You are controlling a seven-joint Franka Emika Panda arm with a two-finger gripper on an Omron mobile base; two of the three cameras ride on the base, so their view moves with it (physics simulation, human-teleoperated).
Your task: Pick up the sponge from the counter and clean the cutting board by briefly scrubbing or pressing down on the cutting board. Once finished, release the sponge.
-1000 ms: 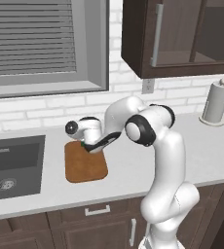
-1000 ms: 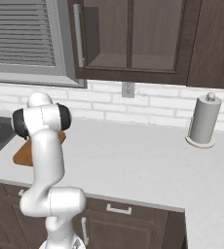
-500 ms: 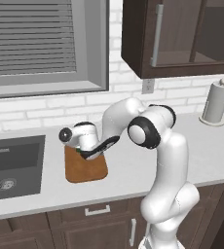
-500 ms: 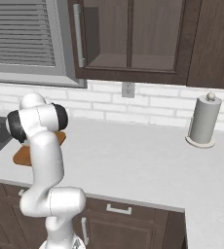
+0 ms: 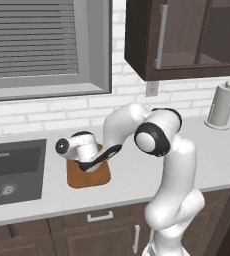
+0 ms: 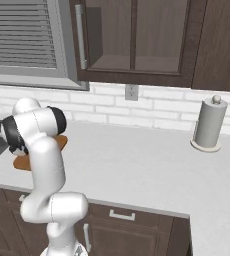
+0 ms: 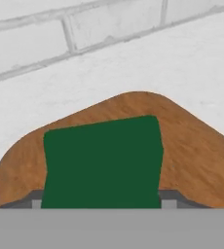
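The sponge point(image 7: 102, 163) sits between the jaws; the cutting board point(image 7: 192, 155) runs off-frame.

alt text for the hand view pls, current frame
A green sponge sits between the gripper fingertips, over a brown wooden cutting board with rounded corners. Beyond the board lie the light counter and a white brick wall.

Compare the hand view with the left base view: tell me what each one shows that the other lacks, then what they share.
The hand view alone shows the sponge close up, its green top large at the bottom of the picture, over the cutting board.

The left base view alone shows the dark sink, the window blinds, the wall cabinet, the paper towel roll and the arm's white body reaching left over the board.

Both show the brown cutting board, the light counter and the white brick wall.
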